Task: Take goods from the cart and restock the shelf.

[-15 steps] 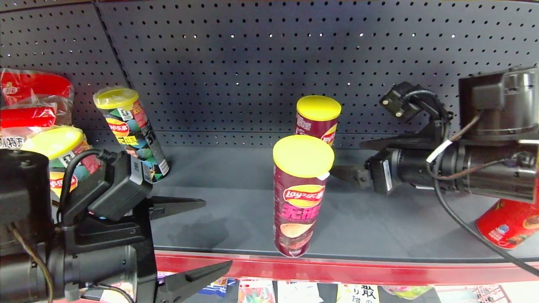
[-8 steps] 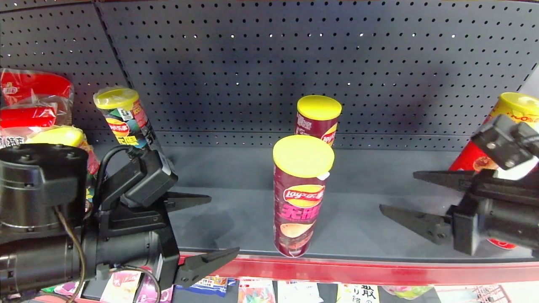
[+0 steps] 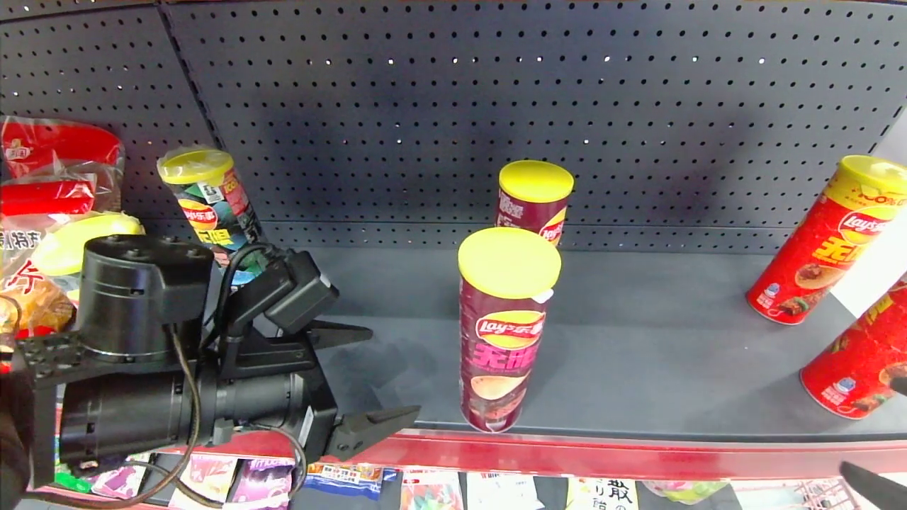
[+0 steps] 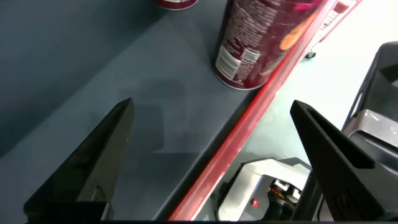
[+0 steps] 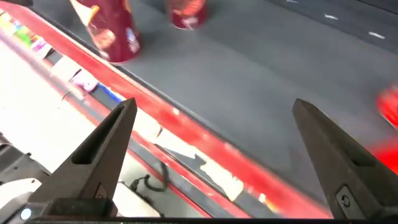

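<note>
Maroon chip can [image 3: 506,329] is standing at the shelf [image 3: 638,354] front edge, so I am guiding the left gripper [image 3: 393,371] toward it and the right gripper [image 5: 214,104] away from it, both spread open and empty.

Two purple chip cans [image 3: 505,340] [image 3: 535,202], two red chip cans [image 3: 825,244] [image 3: 850,368], two dark patterned chip cans [image 3: 212,195] [image 3: 64,248], one shelf [image 3: 638,354].

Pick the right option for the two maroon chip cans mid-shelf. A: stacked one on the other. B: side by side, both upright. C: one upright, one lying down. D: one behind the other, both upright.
D: the front maroon can stands upright by the red front edge of the shelf, and the rear maroon can stands upright behind it, nearer the pegboard.
</note>
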You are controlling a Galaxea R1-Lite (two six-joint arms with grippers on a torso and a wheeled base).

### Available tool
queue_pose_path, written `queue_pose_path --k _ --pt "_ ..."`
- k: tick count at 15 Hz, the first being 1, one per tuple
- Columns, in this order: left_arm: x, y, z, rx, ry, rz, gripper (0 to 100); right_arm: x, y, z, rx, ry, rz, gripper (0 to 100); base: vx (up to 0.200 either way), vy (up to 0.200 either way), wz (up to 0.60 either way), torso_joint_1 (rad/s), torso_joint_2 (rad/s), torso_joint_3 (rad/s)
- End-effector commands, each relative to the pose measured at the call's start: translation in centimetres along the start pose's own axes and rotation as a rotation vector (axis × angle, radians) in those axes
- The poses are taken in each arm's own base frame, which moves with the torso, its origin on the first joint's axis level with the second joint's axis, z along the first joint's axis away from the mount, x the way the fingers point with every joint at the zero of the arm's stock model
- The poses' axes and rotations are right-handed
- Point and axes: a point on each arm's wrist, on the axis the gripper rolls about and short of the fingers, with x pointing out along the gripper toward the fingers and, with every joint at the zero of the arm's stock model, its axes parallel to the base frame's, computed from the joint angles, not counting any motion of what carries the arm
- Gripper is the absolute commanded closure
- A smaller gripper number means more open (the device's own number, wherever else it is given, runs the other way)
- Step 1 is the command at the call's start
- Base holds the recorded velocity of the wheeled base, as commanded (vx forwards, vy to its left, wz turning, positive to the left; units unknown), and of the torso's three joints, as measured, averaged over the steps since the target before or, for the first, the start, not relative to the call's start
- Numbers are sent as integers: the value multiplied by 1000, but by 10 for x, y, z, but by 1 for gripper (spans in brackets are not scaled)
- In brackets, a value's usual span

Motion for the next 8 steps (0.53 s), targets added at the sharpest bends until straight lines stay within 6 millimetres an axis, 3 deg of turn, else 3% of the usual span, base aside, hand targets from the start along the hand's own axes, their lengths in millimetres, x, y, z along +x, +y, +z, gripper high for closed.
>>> queue_pose_path --k 1,4,8 --pt "10 2 -2 -4 23 -11 0 -44 3 -18 79 -116 -186 0 0 0 0 0 0 0" --pt "17 3 -4 3 41 -18 0 -43 5 -28 136 -91 -360 0 0 0 0 0 0 0" --pt "28 8 -2 -1 57 -14 0 -48 8 -37 136 -110 -377 0 0 0 0 0 0 0"
